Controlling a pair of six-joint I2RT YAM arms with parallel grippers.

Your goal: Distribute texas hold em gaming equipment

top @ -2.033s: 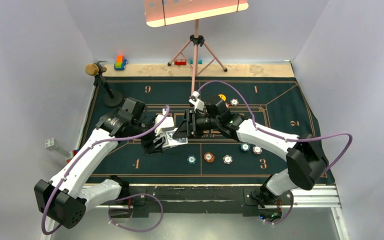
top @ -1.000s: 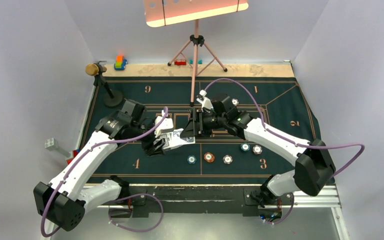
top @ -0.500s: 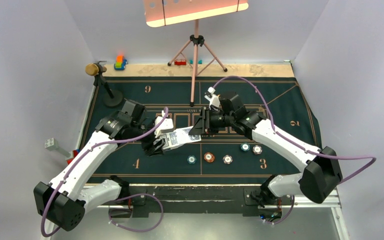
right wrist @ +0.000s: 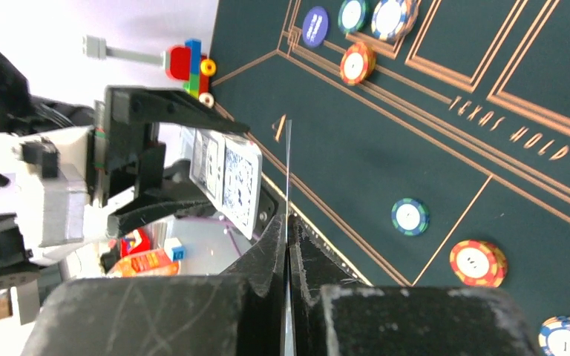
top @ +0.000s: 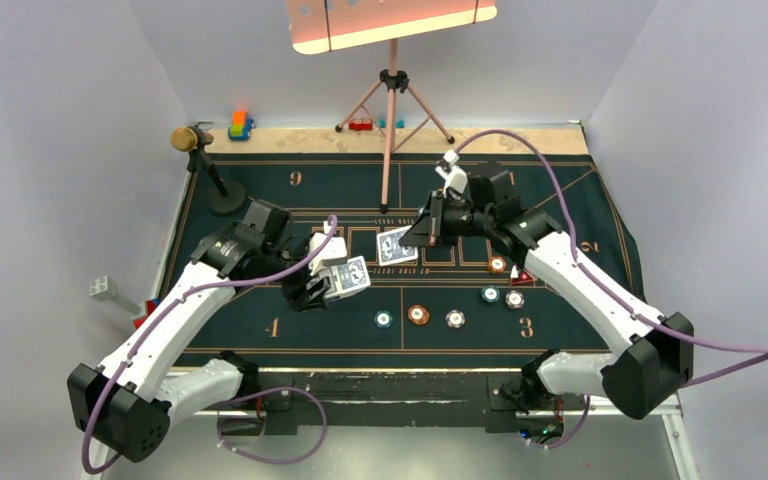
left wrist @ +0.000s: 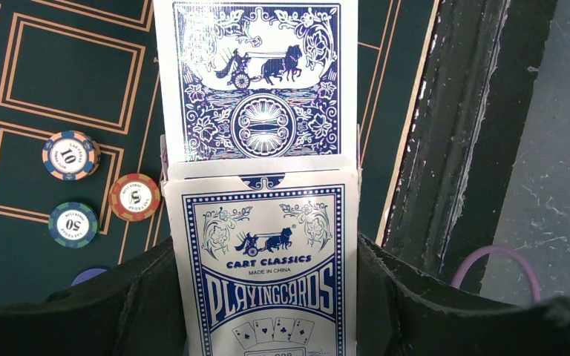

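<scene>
My left gripper (top: pixel 322 287) is shut on a blue-and-white box of playing cards (left wrist: pixel 263 274). Blue-backed cards (left wrist: pixel 256 81) stick out of its open top. My right gripper (top: pixel 423 232) hovers over the middle of the green felt mat (top: pixel 260 320), to the right of the box. It is shut on a single playing card (top: pixel 396 245), which shows edge-on (right wrist: pixel 288 170) in the right wrist view. Several poker chips lie on the mat, among them a teal one (top: pixel 384 319), an orange-brown one (top: pixel 418 314) and a whitish one (top: pixel 455 318).
A gold-headed microphone (top: pixel 192 138) on a black round base (top: pixel 226 200) stands at the mat's far left corner. A tripod (top: pixel 391 100) rises at the back centre. Toy blocks (top: pixel 241 125) sit behind the mat. More chips (top: pixel 503 296) lie under the right arm.
My right gripper shut on a card at the box's mouth, pulled it out and carried it right and toward the back. The left arm kept still with the box.
</scene>
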